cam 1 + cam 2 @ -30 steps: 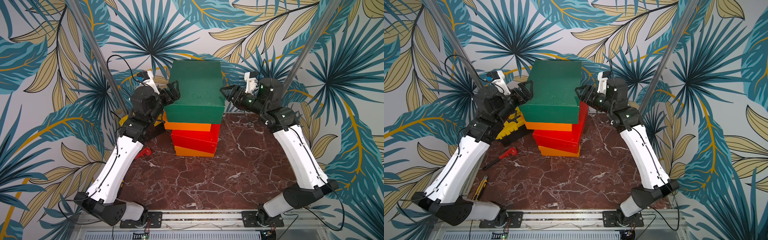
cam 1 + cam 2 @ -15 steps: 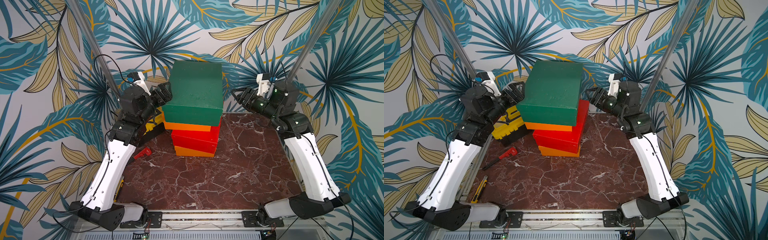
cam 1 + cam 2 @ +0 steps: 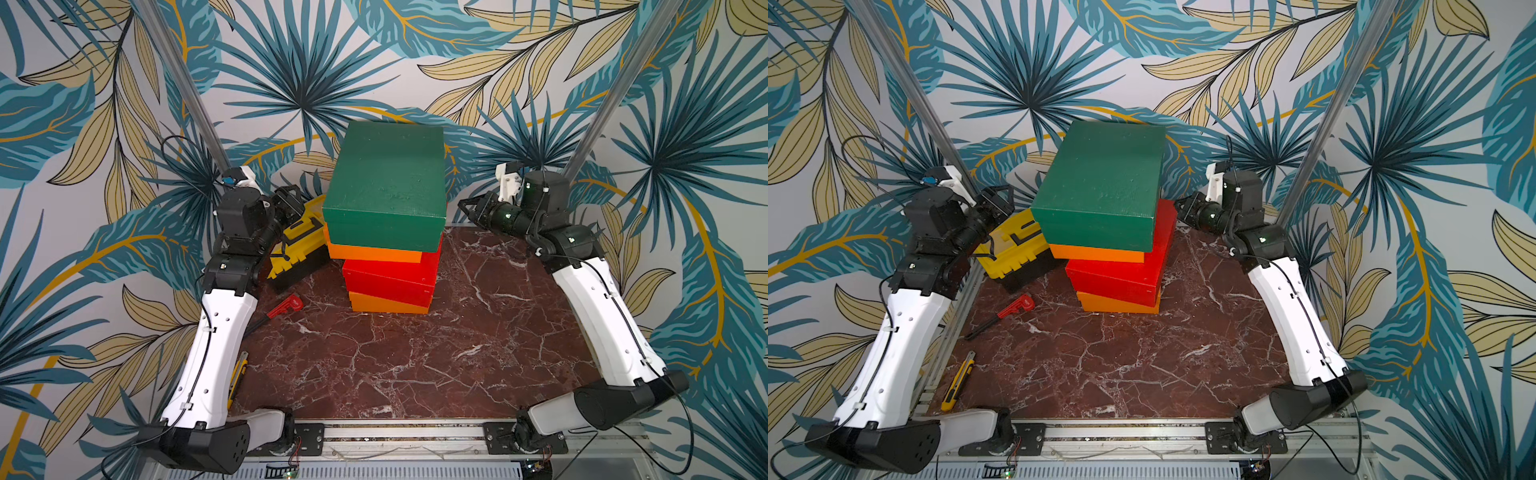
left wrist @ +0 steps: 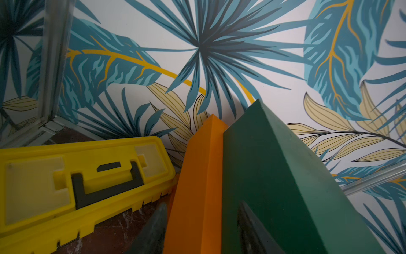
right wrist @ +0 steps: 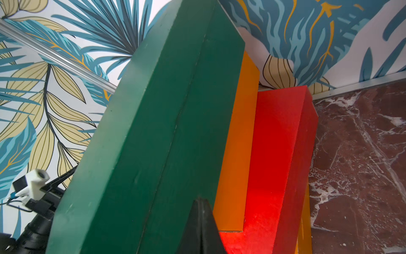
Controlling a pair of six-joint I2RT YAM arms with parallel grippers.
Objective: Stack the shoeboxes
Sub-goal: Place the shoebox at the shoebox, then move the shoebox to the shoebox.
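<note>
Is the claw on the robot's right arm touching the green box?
Apart. In a top view, a strip of wallpaper shows between the right gripper and the green box.

counted on and around the marble top

there were 4 shoeboxes: 1 dark green box, 1 red box and 2 orange, the upper orange box and the lower orange box; there were also 1 yellow toolbox, 1 red wrench, 1 yellow utility knife and 2 robot arms, the left arm and the right arm.

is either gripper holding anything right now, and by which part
Nothing is held. The left gripper is open, clear of the green shoebox; the right gripper is shut on nothing, also apart from it.
</note>
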